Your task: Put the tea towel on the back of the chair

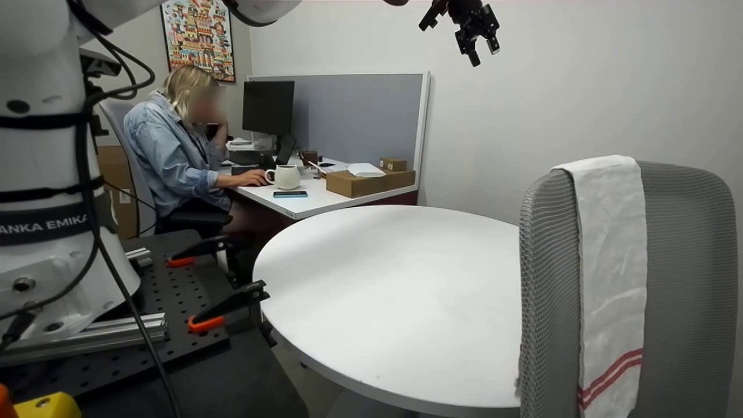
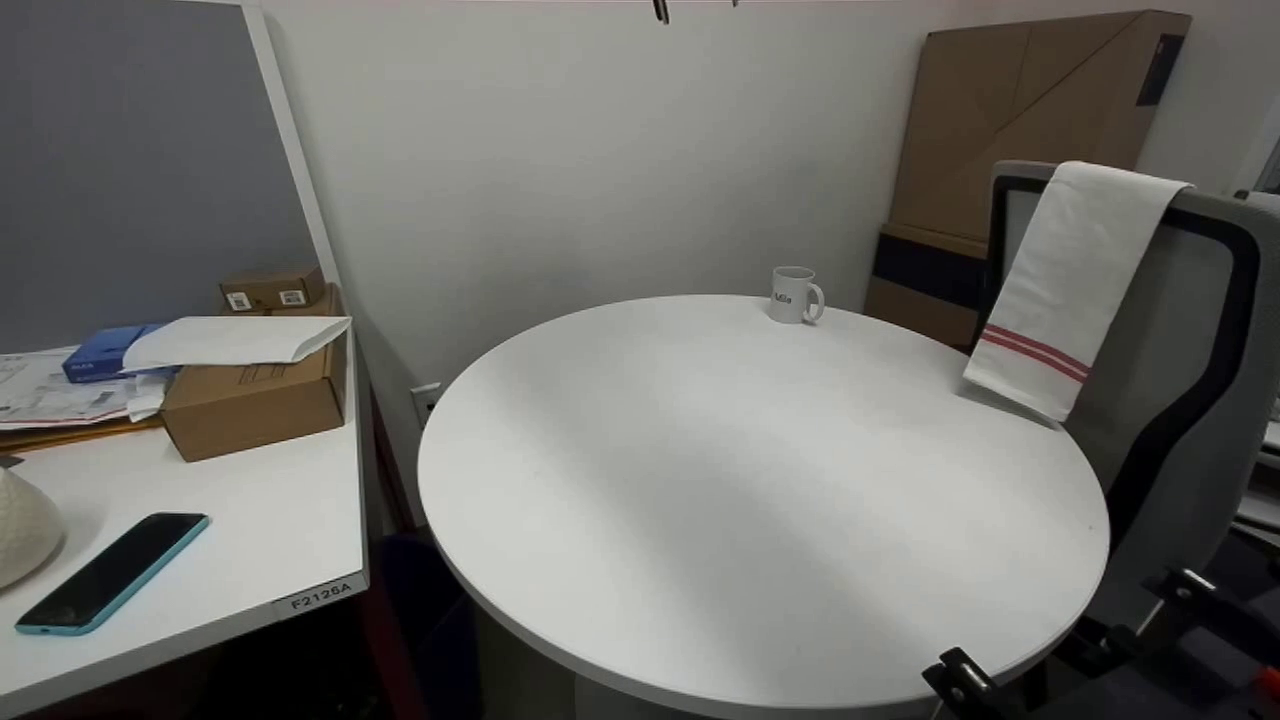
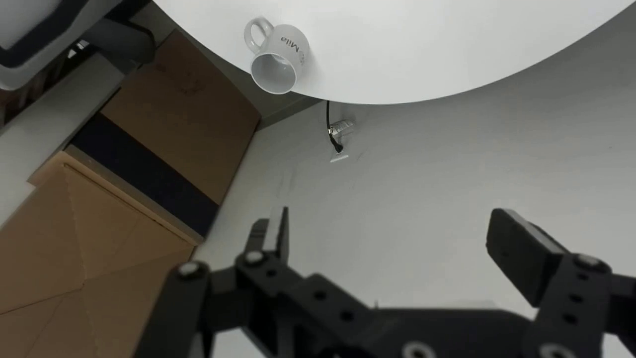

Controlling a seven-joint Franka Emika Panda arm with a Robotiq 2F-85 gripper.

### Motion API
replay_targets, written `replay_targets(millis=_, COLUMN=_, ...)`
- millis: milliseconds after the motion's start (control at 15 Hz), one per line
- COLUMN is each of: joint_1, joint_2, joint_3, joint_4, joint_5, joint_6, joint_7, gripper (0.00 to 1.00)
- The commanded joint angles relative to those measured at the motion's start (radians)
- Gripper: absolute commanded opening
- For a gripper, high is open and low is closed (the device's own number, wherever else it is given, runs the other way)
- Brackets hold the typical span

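The tea towel [image 1: 612,249] is white with red stripes near one end. It hangs draped over the top of the grey mesh chair's back [image 1: 691,278], with the striped end down. In an exterior view the towel [image 2: 1085,265] hangs on the table side of the chair back [image 2: 1155,340], its lower end at the table's edge. My gripper [image 1: 484,56] is high above the far side of the table, well apart from the towel. In the wrist view the gripper [image 3: 390,228] is open with nothing between its fingers. The towel is out of the wrist view; a chair part [image 3: 44,44] shows there.
A white round table [image 1: 395,278] stands before the chair. A white mug [image 2: 790,295] stands at its far edge, also in the wrist view [image 3: 285,49]. Cardboard boxes [image 2: 1000,130] stand behind the chair. A person [image 1: 174,139] sits at a desk [image 1: 313,200].
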Motion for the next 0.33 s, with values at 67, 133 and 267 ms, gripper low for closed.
replay_targets(millis=67, joint_1=-0.004, joint_2=0.021, joint_3=0.0, joint_4=0.035, joint_5=0.01, joint_6=-0.028, joint_7=-0.006, gripper=1.0)
replay_targets(millis=133, joint_1=-0.004, joint_2=0.02, joint_3=0.0, joint_4=0.034, joint_5=0.01, joint_6=-0.031, joint_7=-0.006, gripper=1.0)
replay_targets(millis=267, joint_1=-0.004, joint_2=0.02, joint_3=0.0, joint_4=0.034, joint_5=0.01, joint_6=-0.032, joint_7=-0.006, gripper=1.0)
